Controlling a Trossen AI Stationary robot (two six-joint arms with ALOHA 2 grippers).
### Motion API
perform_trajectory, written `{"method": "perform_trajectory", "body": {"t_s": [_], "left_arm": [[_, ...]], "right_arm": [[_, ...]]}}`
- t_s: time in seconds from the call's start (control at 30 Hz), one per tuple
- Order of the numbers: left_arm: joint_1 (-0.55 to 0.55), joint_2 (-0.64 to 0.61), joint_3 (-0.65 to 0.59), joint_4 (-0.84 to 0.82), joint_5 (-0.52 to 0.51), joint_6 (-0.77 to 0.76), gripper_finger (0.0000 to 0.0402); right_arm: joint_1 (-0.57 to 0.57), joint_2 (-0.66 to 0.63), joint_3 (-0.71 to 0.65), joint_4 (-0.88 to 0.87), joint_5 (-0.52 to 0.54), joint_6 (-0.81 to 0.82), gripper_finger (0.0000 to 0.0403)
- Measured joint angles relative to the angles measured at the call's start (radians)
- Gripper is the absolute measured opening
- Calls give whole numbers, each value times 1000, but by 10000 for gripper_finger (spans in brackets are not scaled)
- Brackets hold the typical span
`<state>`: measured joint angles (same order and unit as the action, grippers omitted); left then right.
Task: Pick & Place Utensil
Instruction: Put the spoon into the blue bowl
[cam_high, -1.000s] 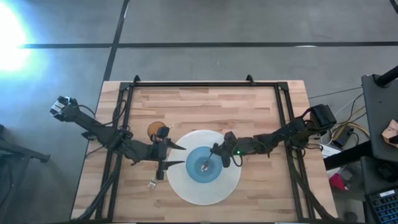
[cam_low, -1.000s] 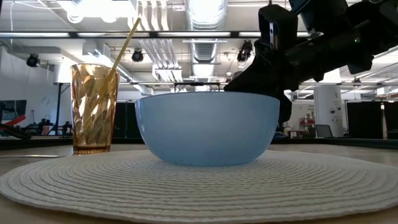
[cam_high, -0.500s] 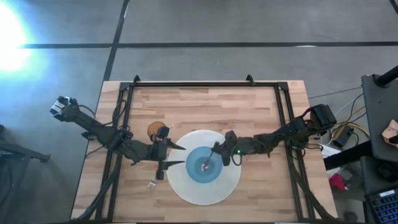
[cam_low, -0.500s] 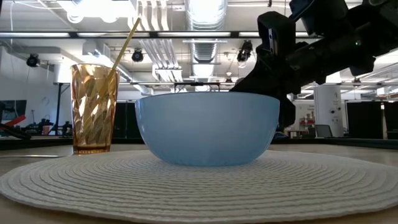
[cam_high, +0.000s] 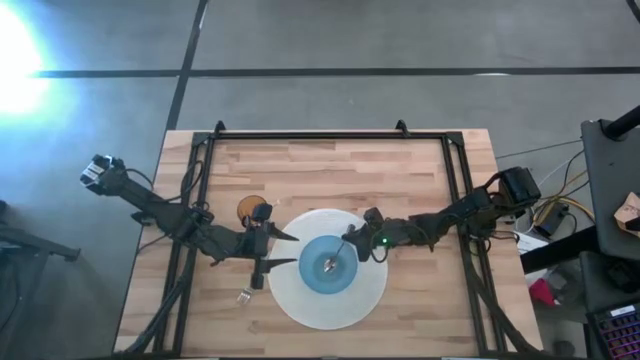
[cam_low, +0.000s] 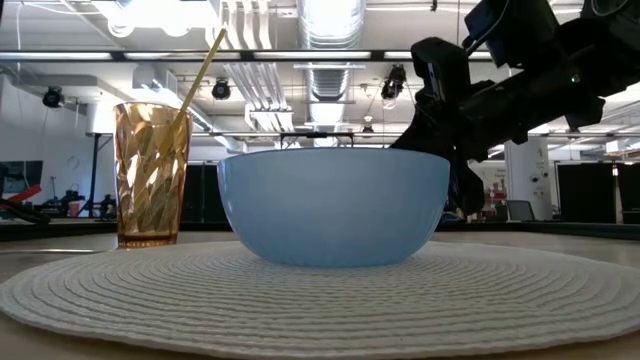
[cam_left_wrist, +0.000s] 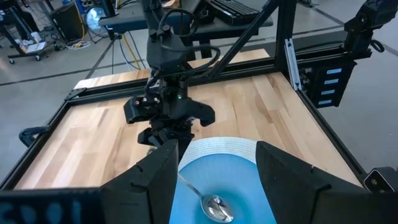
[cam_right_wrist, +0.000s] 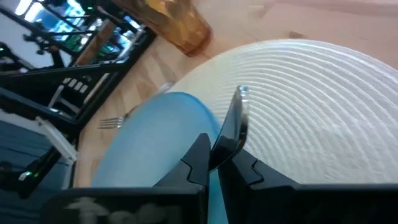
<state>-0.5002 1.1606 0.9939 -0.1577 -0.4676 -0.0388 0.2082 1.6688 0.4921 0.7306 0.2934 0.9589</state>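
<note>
High view: the spoon (cam_high: 333, 264) lies in the bowl (cam_high: 327, 268), its handle pinched by the right end effector (cam_high: 349, 243) at the rim.

Left wrist view: the left end effector (cam_left_wrist: 214, 165) is seen half open, holding nothing.

Placement appears underway; release and withdrawal are called for next.

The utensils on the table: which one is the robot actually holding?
The spoon, with its end in the blue bowl, pinched by the right gripper. The fork lies untouched on the wood near the placemat.
</note>
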Motion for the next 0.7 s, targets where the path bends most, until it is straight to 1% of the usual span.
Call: {"method": "perform_trajectory", "body": {"t_s": [0.1, 0.4, 0.53, 0.7], "left_arm": [[1, 0, 0, 0, 0, -5, 209], [1, 0, 0, 0, 0, -7, 209], [1, 0, 0, 0, 0, -7, 209], [1, 0, 0, 0, 0, -6, 209]], "right_arm": [[0, 0, -4, -18, 1, 22, 17], [0, 0, -4, -17, 1, 23, 23], [1, 2, -6, -31, -3, 20, 46], [0, 5, -8, -40, -3, 10, 87]]}}
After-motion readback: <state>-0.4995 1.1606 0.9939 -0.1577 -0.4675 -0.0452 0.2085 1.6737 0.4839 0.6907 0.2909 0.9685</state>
